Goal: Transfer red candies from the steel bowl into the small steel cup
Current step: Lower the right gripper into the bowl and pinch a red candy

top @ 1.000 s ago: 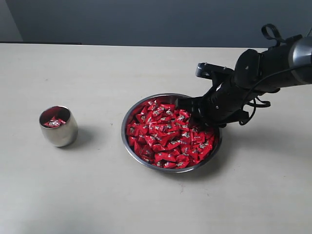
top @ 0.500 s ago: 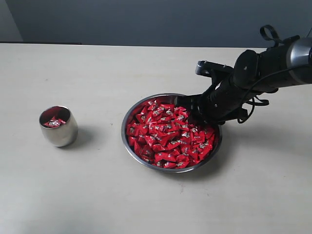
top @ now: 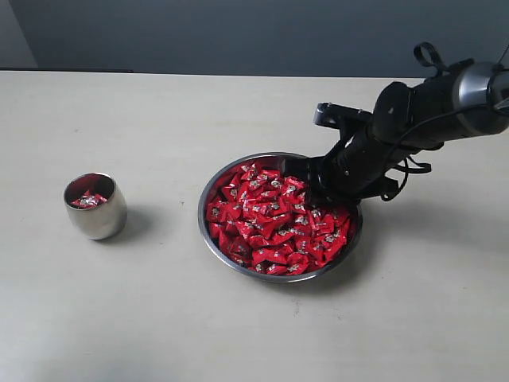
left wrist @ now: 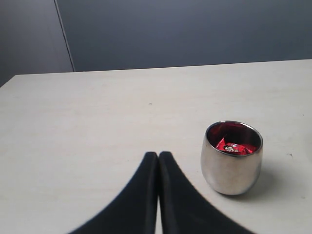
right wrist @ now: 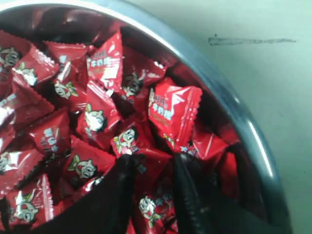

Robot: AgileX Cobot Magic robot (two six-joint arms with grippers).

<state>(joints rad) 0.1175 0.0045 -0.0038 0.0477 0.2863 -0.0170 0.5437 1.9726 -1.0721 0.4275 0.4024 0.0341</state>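
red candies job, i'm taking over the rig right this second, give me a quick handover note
Left gripper: jaws shut, empty, with the small steel cup in its camera's view.
Right gripper: down in the steel bowl, at its right side in the exterior view. Its jaws are apart with red candies between them; a grip cannot be confirmed.
Things: the cup stands upright on the left of the table, the bowl in the middle, well apart.
Done: a few candies lie in the cup.
Left: the bowl is heaped; grip a candy, lift, carry to the cup, release, repeat.
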